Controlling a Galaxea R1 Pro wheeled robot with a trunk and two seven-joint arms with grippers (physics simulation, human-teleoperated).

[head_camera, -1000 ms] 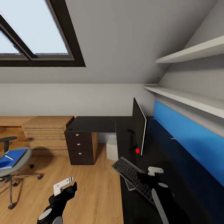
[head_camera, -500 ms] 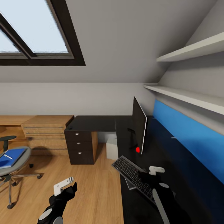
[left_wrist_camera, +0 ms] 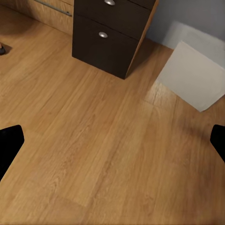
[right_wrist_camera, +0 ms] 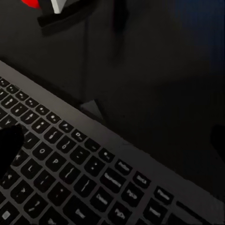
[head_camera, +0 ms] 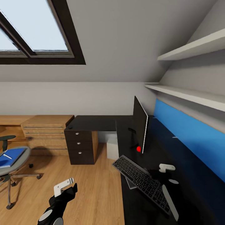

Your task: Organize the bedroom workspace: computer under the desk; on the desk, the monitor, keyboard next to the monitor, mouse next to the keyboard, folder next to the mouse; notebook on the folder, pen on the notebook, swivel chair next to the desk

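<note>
Black counter (head_camera: 100, 123) at centre-right carries monitor (head_camera: 139, 128) and keyboard (head_camera: 142, 179); right gripper (head_camera: 167, 168) hovers beside it, jaws apart. Keyboard placed, I'd judge; mouse next.

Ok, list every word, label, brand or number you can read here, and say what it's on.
Keyboard: the keys carry pale legends, too blurred to read.
Monitor: a red dot near its base, no text.
Desk and its drawers: no writing seen.
Nothing can be read in these pictures.
</note>
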